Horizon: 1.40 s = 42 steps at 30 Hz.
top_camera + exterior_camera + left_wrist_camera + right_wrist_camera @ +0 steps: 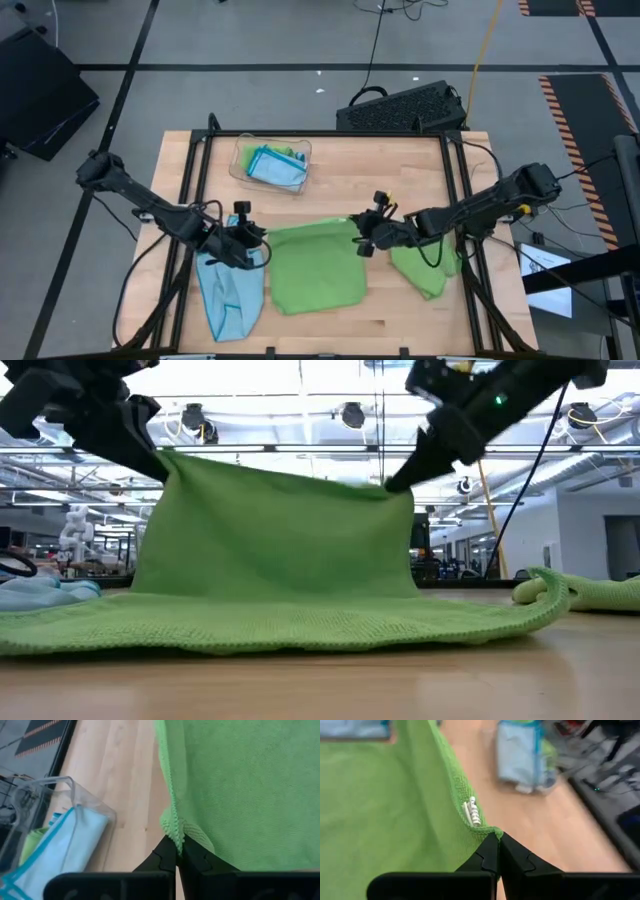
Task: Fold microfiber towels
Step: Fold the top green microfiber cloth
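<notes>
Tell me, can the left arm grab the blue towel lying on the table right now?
Probably not yet: the left gripper is shut on a corner of the green towel. The blue towel lies close beside it, uncovered.

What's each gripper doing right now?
Left gripper: shut on a corner of the green towel.
Right gripper: shut on that towel's other raised corner.

Both dark arms reach inward over the counter's middle. The left gripper and right gripper are raised, fingers pinched closed, facing each other.
</notes>
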Each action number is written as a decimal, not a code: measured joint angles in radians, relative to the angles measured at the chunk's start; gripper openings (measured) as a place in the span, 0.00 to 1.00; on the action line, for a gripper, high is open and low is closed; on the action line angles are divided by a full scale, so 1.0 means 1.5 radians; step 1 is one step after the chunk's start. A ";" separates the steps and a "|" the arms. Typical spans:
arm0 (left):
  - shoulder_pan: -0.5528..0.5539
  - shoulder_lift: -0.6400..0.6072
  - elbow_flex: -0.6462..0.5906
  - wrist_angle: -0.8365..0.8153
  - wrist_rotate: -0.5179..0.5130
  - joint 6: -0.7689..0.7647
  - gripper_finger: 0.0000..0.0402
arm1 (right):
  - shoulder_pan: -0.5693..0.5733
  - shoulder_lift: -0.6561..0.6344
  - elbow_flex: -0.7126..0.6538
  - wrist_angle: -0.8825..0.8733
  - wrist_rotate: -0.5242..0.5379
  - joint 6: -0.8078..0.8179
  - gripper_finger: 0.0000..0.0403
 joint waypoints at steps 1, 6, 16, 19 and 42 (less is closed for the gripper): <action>0.000 0.000 -0.003 0.003 0.001 -0.009 0.02 | -0.003 0.000 -0.005 0.001 -0.017 0.003 0.00; -0.014 0.000 -0.008 0.003 0.061 -0.067 0.02 | -0.001 0.000 -0.009 0.008 -0.101 0.045 0.00; -0.048 0.028 -0.008 0.075 0.177 -0.213 0.02 | 0.036 0.000 -0.009 0.014 -0.237 0.182 0.00; -0.063 0.058 -0.008 0.092 0.187 -0.245 0.02 | 0.045 0.000 -0.009 0.011 -0.238 0.196 0.00; -0.125 0.155 -0.008 0.213 0.192 -0.348 0.02 | 0.071 0.000 -0.163 0.244 -0.277 0.349 0.00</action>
